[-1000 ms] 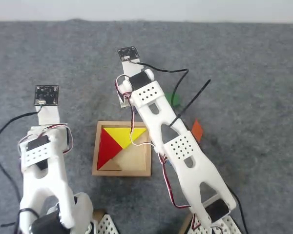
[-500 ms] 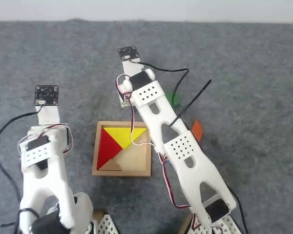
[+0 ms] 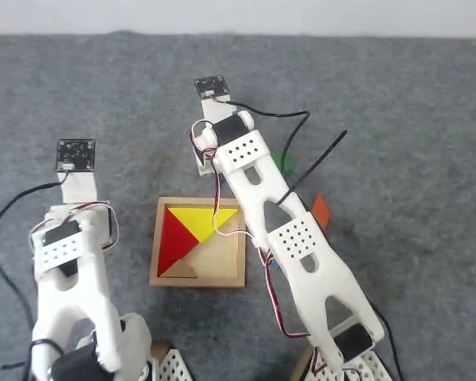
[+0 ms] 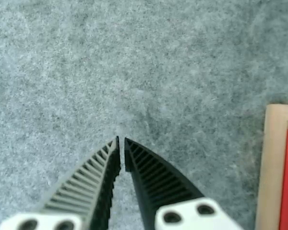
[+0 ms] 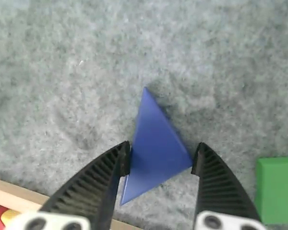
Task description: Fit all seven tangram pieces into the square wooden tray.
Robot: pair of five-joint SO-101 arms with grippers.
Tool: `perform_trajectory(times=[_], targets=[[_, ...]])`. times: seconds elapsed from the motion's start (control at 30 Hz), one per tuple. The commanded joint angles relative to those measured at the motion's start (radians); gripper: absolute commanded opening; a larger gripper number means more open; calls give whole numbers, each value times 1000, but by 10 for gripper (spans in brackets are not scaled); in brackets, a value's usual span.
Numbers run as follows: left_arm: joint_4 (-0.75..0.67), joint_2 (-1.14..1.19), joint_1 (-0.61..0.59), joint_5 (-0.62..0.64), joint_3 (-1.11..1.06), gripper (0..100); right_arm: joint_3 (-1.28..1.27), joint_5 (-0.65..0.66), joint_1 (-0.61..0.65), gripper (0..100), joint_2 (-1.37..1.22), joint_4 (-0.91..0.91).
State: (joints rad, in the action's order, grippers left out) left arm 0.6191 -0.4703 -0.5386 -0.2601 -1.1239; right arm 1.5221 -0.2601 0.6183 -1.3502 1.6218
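**High view.** The square wooden tray (image 3: 154,238) lies at lower centre of the grey worktop (image 3: 397,95). We count 3 pieces seated in it. A yellow triangle (image 3: 200,219) sits along the upper edge, a red triangle (image 3: 174,243) along the left edge, and a small brown triangle (image 3: 181,271) in the lower left corner. The lower right part is bare wood. The right arm (image 3: 293,238) lies across the tray's right rim, its wrist at upper centre. A green piece (image 3: 285,163) and an orange piece (image 3: 320,211) lie loose to the right of that arm, apart from the tray. The left arm (image 3: 63,254) stands at the left, beside the tray.

**Left wrist view.** The left hand (image 4: 121,141) is clenched on nothing, its tips almost touching, above bare worktop. The tray rim and the red triangle show at the right edge.

**Right wrist view.** The right hand (image 5: 162,148) is closed. Its jaws grip a blue triangle (image 5: 153,136) that lies flat on the worktop, near the tray rim at lower left. One fingertip meets the triangle's long edge and the other sits by a corner. The green piece is at lower right, near but apart.

We judge the step in hand to be the grasp of the blue triangle. The next move calls for lifting and turning the piece to suit the tray's bare part. The tapering edges may let the piece twist or slip, and the nearby rim leaves little room.
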Motion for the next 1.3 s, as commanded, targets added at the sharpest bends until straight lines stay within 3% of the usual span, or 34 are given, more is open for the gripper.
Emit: perform_trajectory(times=[0.0,0.57,0.73,0.87,1.07,1.27], targets=[[-17,0,-2,9,2,15,46,12,-15,183,84,22],[-17,0,-2,9,2,15,38,11,-44,181,263,177],[-17,0,-2,9,2,15,18,15,-48,126,374,182],[-17,0,-2,9,2,15,-176,51,-25,129,549,182],[-17,0,-2,9,2,15,-678,49,27,130,901,176],[-17,0,-2,9,2,15,-1097,35,151,130,1142,151]])
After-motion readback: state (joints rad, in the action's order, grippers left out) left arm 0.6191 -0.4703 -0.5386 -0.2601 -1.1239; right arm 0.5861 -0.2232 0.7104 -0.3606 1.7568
